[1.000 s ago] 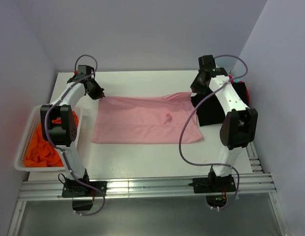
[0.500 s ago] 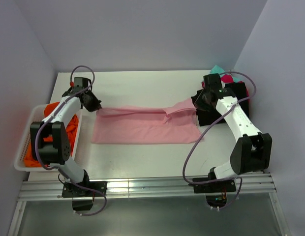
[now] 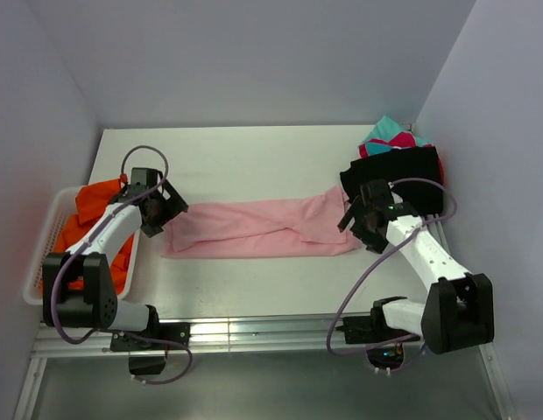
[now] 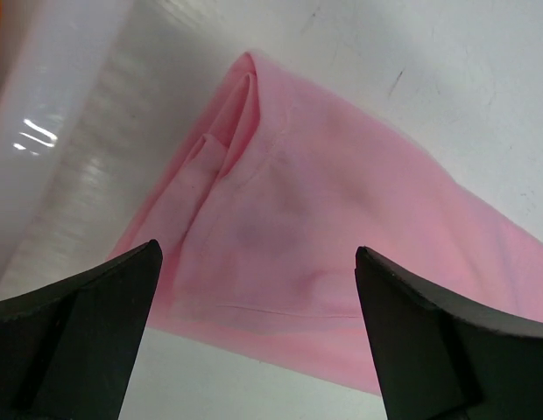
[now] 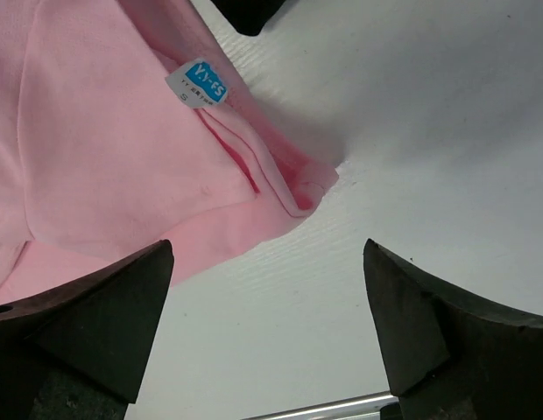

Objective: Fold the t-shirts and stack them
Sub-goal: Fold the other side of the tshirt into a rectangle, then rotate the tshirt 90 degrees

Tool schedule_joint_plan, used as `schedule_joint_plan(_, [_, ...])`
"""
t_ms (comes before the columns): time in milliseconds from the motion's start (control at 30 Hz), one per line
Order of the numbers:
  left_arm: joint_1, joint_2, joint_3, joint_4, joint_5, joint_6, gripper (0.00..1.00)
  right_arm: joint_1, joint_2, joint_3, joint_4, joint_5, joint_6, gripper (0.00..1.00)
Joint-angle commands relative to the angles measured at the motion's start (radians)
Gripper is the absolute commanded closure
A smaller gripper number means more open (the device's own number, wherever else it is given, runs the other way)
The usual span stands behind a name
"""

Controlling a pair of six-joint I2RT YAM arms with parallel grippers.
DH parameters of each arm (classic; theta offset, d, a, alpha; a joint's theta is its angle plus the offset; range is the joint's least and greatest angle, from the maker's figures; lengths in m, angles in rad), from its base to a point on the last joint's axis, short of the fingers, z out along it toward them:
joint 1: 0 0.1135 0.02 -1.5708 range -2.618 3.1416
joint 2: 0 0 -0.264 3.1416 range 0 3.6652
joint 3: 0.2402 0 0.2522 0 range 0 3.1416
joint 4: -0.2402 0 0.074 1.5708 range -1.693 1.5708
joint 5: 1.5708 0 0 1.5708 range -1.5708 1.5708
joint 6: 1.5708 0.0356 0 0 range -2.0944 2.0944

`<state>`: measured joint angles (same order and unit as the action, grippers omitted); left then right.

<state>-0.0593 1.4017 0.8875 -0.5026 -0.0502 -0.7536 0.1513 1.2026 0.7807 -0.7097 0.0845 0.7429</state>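
So far, the pink shirt (image 3: 258, 227) is lying folded once lengthwise, a long narrow band running from one gripper to the other. By my reading the job is sitting somewhere in its middle. This shirt is waiting for its crosswise folds. The orange shirts (image 3: 86, 213) are lying crumpled in the basket (image 3: 42, 262), just outboard of the left gripper (image 4: 254, 350). A black shirt (image 3: 396, 171) is lying just beyond the right gripper (image 5: 271, 341), with magenta (image 3: 377, 149) and teal (image 3: 387, 129) edges showing behind it; I am taking that for the stack.

Both grippers are hanging spread and gripping nothing. The left one is sitting over the band's left end, the right one over its right corner.

The cloth is looking soft and pale, mostly smooth with a few shallow creases. Under the left gripper its layers are doubling into a rolled edge. Under the right gripper the hem is curling up and a blue label (image 5: 197, 83) is showing.
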Motion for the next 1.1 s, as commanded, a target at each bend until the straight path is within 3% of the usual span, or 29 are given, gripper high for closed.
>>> schedule_joint_plan(0, [0.007, -0.032, 0.027, -0.019, -0.057, -0.01, 0.01, 0.007, -0.057, 0.012, -0.005, 0.038, 0.02, 0.04])
schedule_joint_plan(300, [0.006, -0.013, 0.143, -0.062, -0.034, -0.003, 0.01, 0.021, -0.113, 0.026, -0.042, 0.006, 0.026, 0.06])
schedule_joint_plan(467, [0.003, 0.005, 0.157, -0.07, -0.025, -0.003, 0.01, 0.08, -0.081, -0.031, 0.016, 0.001, 0.058, 0.15])
schedule_joint_plan(667, [-0.005, 0.017, 0.142, -0.074, -0.014, 0.011, 0.01, 0.183, 0.118, -0.003, 0.078, 0.05, 0.098, 0.18])
schedule_joint_plan(933, [-0.007, -0.039, 0.136, -0.12, -0.011, 0.042, 0.01, 0.192, 0.294, 0.101, 0.099, 0.103, 0.092, 0.22])
schedule_joint_plan(1067, [-0.007, -0.084, 0.134, -0.143, -0.002, 0.048, 0.01, 0.194, 0.417, 0.163, 0.125, 0.11, 0.078, 0.39])
